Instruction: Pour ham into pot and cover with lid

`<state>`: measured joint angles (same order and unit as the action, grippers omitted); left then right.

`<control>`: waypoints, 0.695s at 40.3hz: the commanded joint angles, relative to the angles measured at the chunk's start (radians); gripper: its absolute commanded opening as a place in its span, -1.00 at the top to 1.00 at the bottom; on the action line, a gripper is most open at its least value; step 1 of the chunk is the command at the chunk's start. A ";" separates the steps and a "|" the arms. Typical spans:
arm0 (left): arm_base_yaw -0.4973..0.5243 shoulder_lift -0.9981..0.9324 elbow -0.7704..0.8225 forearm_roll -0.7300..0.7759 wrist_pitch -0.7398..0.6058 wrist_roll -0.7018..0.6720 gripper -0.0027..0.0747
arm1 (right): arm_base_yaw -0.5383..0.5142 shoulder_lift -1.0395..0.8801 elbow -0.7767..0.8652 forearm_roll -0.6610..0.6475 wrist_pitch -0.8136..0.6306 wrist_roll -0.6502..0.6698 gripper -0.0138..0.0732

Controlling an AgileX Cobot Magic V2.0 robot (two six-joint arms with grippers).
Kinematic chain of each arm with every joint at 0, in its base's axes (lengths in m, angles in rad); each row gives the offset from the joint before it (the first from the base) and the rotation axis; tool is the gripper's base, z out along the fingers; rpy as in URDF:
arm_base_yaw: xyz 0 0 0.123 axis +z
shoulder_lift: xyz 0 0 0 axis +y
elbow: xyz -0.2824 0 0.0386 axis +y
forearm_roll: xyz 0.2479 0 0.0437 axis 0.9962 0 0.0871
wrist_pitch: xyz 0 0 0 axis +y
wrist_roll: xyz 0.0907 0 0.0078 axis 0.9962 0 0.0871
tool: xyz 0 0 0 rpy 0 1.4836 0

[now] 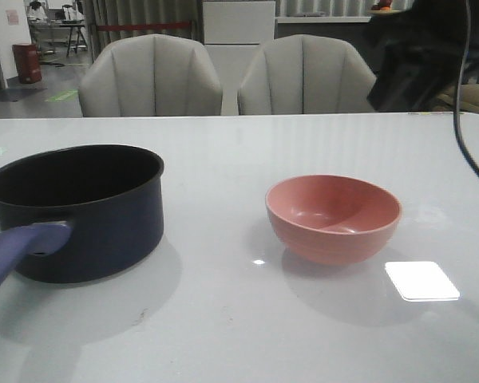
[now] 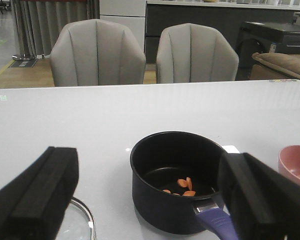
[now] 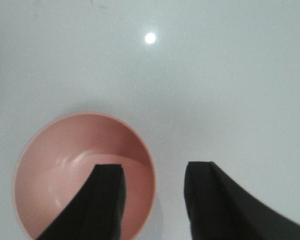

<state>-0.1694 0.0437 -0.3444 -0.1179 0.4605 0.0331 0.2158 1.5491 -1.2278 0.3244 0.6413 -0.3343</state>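
From the front, the pot (image 1: 84, 211) hid its own floor behind the near wall, and its handle (image 1: 20, 249) ran off the picture's edge. My left wrist view settled it: the ham (image 2: 182, 186), a few orange-pink pieces, lay on the bottom of the pot, toward the handle side. Only that view caught the lid (image 2: 77, 222), and barely, a sliver of glass and shiny rim on the bench (image 1: 239, 319) beside the pot, mostly cut off behind one finger of my left gripper (image 2: 150, 200); its knob I could not see. That gripper's fingers were spread wide, holding nothing. The pink bowl (image 1: 333, 217) stood well apart from the pot, on the side away from the lid, with nothing inside it. My right gripper (image 3: 152, 200) hung over the bowl's rim, spread, one finger over the bowl, the other over bare bench. Only the right gripper showed in the front view.
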 commanded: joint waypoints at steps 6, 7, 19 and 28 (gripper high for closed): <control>-0.008 0.012 -0.024 -0.012 -0.095 -0.002 -0.64 | 0.033 -0.257 0.142 0.023 -0.223 -0.019 -0.24; -0.008 0.012 -0.024 -0.012 -0.095 -0.002 -0.64 | 0.039 -0.279 0.164 0.029 -0.250 -0.019 -0.24; -0.008 0.012 -0.024 -0.012 -0.099 -0.002 -0.64 | 0.151 -0.617 0.477 0.051 -0.551 -0.019 -0.24; -0.008 0.012 -0.024 -0.012 -0.097 -0.002 -0.64 | 0.160 -0.890 0.700 0.052 -0.595 -0.019 -0.24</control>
<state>-0.1694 0.0437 -0.3444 -0.1179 0.4452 0.0331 0.3726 0.7455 -0.5594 0.3711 0.1366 -0.3470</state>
